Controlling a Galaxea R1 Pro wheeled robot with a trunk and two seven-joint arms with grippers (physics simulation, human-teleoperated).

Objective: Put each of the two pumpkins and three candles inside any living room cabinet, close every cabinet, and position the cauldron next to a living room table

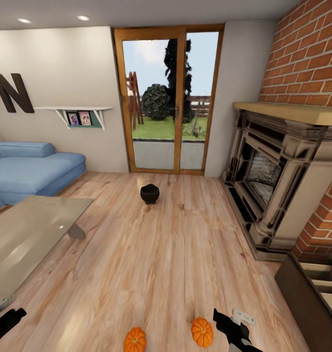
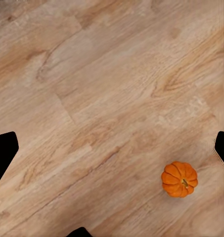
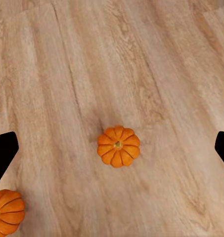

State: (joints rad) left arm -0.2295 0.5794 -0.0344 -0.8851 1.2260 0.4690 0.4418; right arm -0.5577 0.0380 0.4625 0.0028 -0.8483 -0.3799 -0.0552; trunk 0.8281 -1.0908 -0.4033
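Note:
Two orange pumpkins lie on the wood floor just in front of me, one (image 1: 135, 340) left of the other (image 1: 202, 332). My right gripper (image 1: 230, 323) hovers open beside the right one, which lies centred between its fingers (image 3: 118, 146), with the second pumpkin (image 3: 5, 212) at the frame's edge. My left gripper (image 1: 8, 320) is open over bare floor, a pumpkin (image 2: 179, 179) off to one side. The black cauldron (image 1: 149, 193) stands mid-floor near the glass door. The grey-topped table (image 1: 24, 234) is at left. The dark cabinet (image 1: 302, 293) at right has open drawers. Candles are out of view.
A blue sofa (image 1: 29, 171) sits behind the table. A stone fireplace (image 1: 278, 181) with brick surround fills the right wall, just beyond the cabinet. Wide floor runs between table and fireplace.

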